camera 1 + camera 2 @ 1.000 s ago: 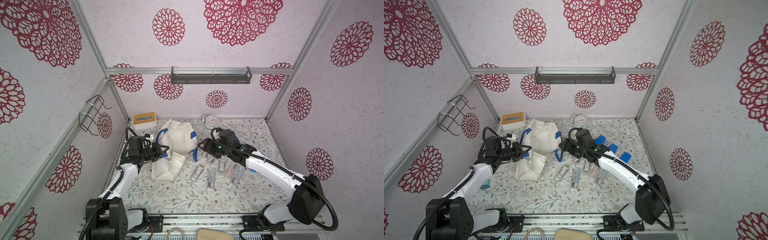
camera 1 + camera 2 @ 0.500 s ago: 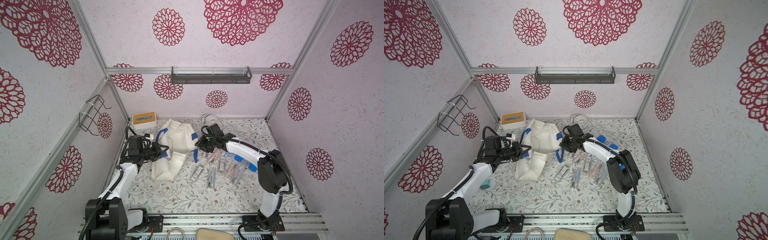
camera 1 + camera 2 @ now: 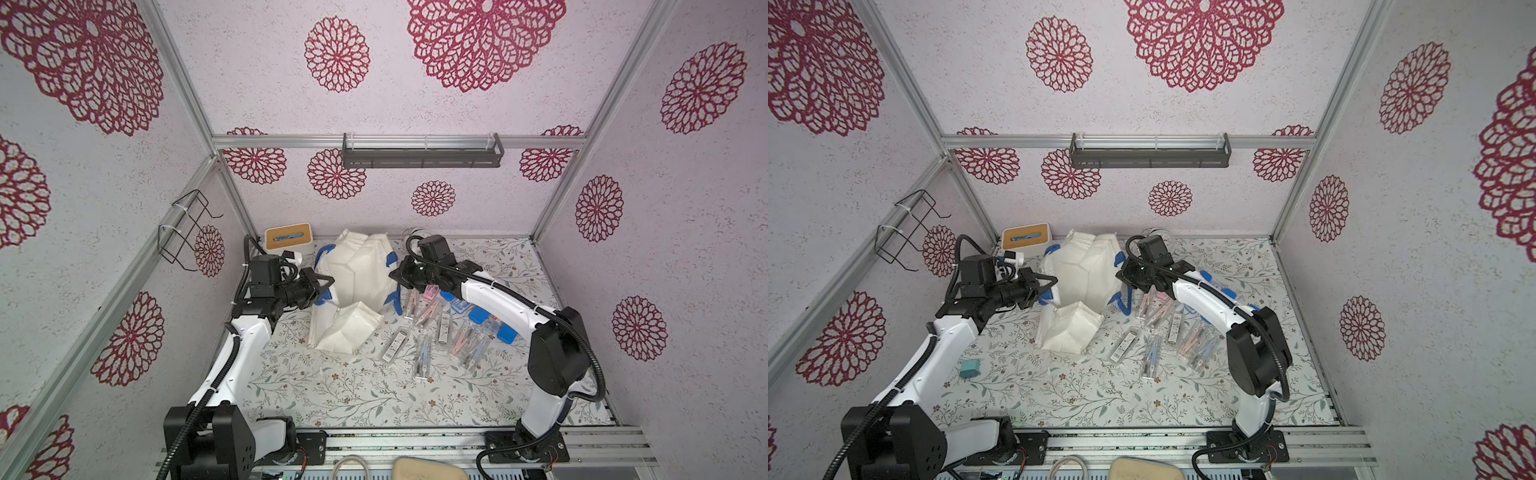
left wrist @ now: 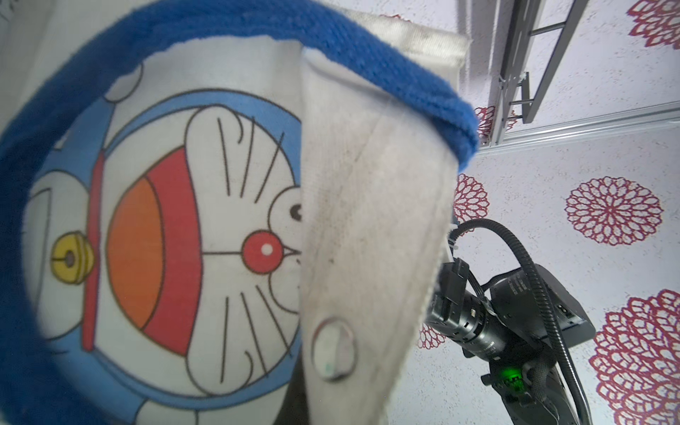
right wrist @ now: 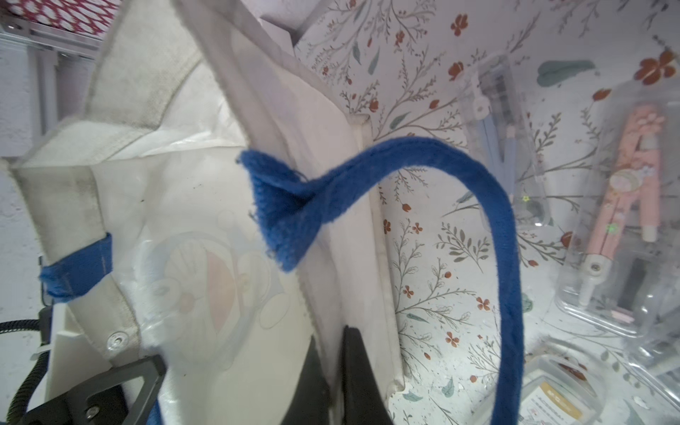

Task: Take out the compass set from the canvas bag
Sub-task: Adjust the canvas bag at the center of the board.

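Note:
The off-white canvas bag [image 3: 357,270] with blue handles [image 5: 489,206] stands slumped at the back of the table. My left gripper [image 3: 329,281] is shut on its left edge by a handle; the left wrist view is filled with printed cloth [image 4: 206,228] that hides the jaws. My right gripper [image 5: 336,371] is shut on the bag's right rim [image 5: 371,257], with cloth pinched between its black fingers [image 5: 358,379]. Several clear compass set cases lie on the table right of the bag, one pink [image 3: 465,345], one blue [image 3: 424,361]. The bag's depths are hidden.
Small lead boxes [image 3: 395,349] and blue cases [image 3: 503,328] lie among the compass sets under my right forearm. A tissue box [image 3: 289,237] stands at the back left. A teal block [image 3: 969,369] lies near the left arm. A wire rack [image 3: 187,228] hangs on the left wall.
My right gripper moved left to the bag's right rim and shut on it, with the arm's elbow folding back. The left gripper kept its hold and rose a little.

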`<state>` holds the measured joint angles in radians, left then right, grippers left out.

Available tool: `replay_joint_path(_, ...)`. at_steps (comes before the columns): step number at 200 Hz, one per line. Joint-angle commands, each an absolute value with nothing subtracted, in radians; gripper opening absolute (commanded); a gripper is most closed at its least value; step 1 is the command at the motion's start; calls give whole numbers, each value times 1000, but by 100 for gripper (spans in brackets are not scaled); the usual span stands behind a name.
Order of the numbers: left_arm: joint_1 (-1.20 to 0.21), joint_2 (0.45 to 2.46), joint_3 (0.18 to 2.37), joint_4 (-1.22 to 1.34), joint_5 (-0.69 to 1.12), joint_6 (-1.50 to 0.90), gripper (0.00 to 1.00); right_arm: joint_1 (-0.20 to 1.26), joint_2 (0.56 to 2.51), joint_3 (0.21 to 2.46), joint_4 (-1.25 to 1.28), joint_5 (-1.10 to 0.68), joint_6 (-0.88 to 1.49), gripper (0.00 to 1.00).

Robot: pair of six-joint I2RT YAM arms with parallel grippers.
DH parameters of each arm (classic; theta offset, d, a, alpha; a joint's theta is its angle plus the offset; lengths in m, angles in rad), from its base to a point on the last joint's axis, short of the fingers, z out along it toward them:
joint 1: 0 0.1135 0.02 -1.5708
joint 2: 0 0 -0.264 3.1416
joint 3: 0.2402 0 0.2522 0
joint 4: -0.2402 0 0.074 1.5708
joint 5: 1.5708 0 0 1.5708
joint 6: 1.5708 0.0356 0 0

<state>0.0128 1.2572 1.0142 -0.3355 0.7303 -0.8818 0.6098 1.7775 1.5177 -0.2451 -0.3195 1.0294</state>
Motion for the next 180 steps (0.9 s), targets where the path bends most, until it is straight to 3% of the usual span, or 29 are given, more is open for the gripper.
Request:
replay_joint_path(1,-4,1259,1057,-328,733,-873,0,583,1721,1540,-259,-337,1001,0)
replay_joint_path(144,-52,1374,1024,-329,671,-861,0,552,1747,1580,-360,-351,992,0)
replay_joint_path(153,-52,1377,1048,-378,651,-839,12,553,1749,1570,-355,-353,989,1)
replay_joint_path(160,-51,1379,1074,-427,626,-817,29,552,1749,1564,-350,-354,988,6)
replay_joint_path(168,-52,1376,1110,-497,586,-793,59,552,1747,1557,-344,-353,983,17)
replay_joint_path(175,-53,1369,1139,-558,539,-771,79,553,1741,1553,-343,-345,977,30)
replay_joint_path(178,-52,1364,1151,-581,521,-764,98,553,1736,1551,-345,-341,973,36)
replay_joint_path(180,-52,1361,1158,-593,505,-760,99,551,1734,1551,-346,-336,970,40)
